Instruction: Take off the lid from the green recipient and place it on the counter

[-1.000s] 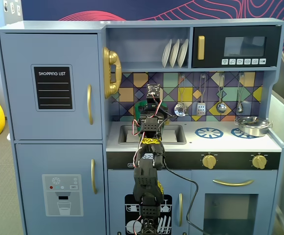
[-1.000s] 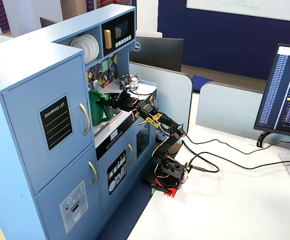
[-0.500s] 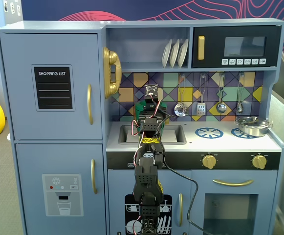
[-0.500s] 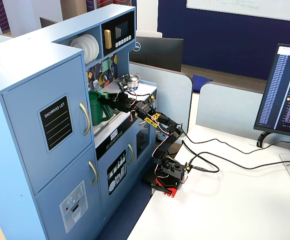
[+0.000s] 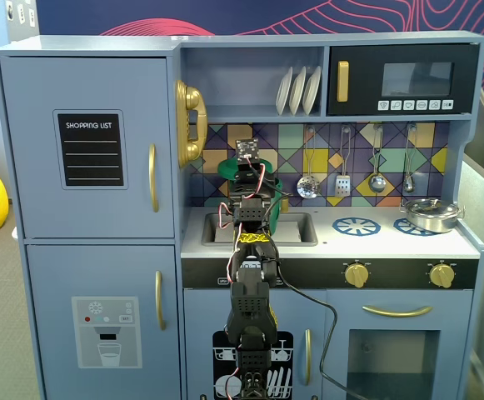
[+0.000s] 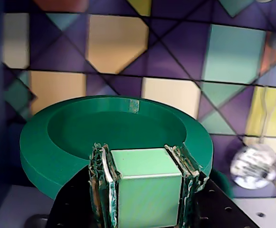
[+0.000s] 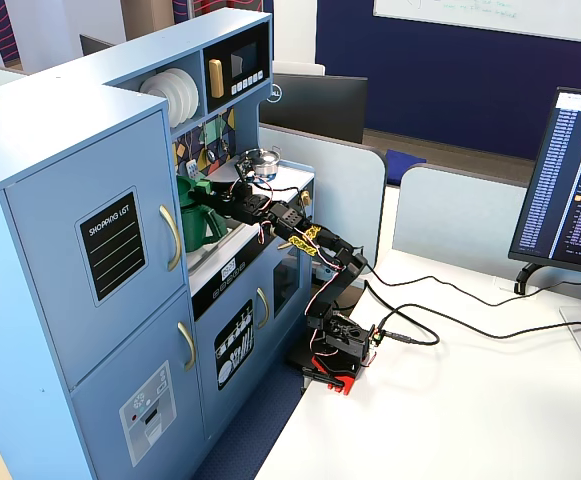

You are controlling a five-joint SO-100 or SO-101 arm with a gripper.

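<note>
My gripper (image 6: 142, 153) is shut on the light-green handle (image 6: 145, 190) of the round green lid (image 6: 57, 142), one jaw on each side. The lid is held up in front of the tiled backsplash. In a fixed view the lid (image 5: 231, 169) shows just above and left of the dark-green recipient (image 5: 274, 200), which stands by the sink and is mostly hidden behind the arm. In the other fixed view the gripper (image 7: 204, 192) holds the lid (image 7: 191, 184) over the recipient (image 7: 198, 228). The white counter (image 5: 375, 242) lies to the right.
A recessed sink (image 5: 296, 229) lies below the arm. A steel pot (image 5: 431, 214) sits on the right burner. Ladles and a grater (image 5: 343, 185) hang on the backsplash. The fridge wall (image 5: 92, 142) and a gold phone (image 5: 190, 123) stand to the left.
</note>
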